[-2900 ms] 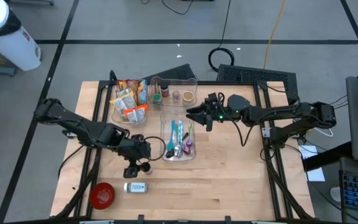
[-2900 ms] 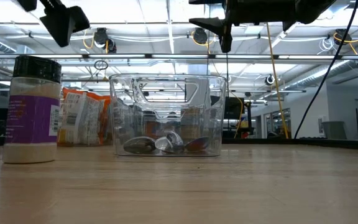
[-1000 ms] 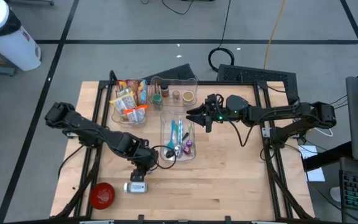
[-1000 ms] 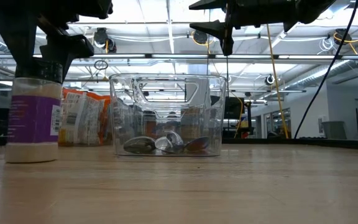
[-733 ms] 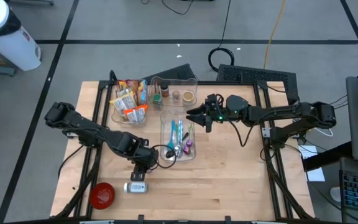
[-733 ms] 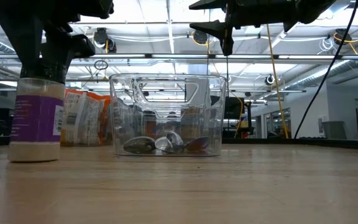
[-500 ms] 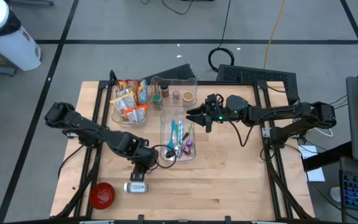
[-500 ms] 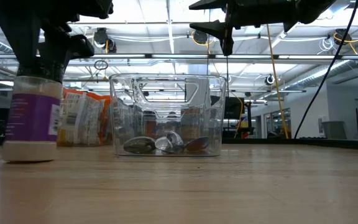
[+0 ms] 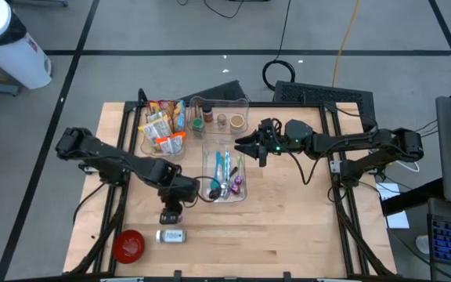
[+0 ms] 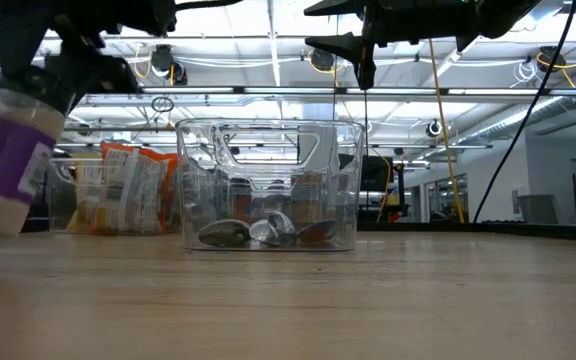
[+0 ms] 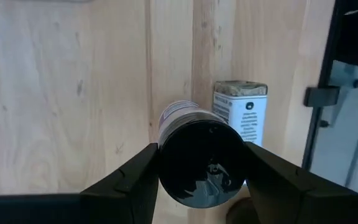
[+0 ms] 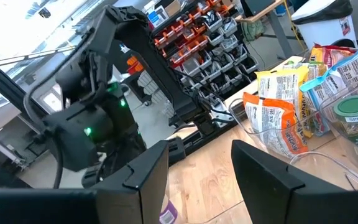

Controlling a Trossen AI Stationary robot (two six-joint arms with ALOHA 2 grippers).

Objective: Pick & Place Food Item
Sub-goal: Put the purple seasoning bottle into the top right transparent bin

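The left gripper's [image 11: 202, 163] fingers [image 11: 129, 177] are clamped on either side of the black cap of a jar [image 11: 201, 160], which fills the lower centre of the left wrist view. In the low view the jar [image 10: 6, 160], white with a purple label, sits at the far left edge of the frame, tilted and with its base just off the table [image 10: 368, 300]. From above, the left gripper [image 9: 171, 210] is in the lower left-centre of the frame, with its arm running up and left across the table [image 9: 288, 219].

Below it in the high view lies a second bottle [image 9: 170, 235] on its side, and to the left of that a red bowl [image 9: 128, 245] near the lower left corner of the table. The left wrist view shows the same lying bottle [image 11: 241, 118] just beyond the held jar.

The right gripper [image 9: 249, 146] hangs in the upper centre of the high view, just right of the clear bin [image 9: 224, 174] of small items, with its fingers [image 12: 263, 174] parted and nothing between them. In the low view it [image 10: 363, 62] hangs at the top of the frame, above the bin [image 10: 268, 185]. Another clear bin with snack packets [image 9: 164, 125] stands at the upper left of the table, and a third with small jars [image 9: 221, 116] stands to the right of that one.
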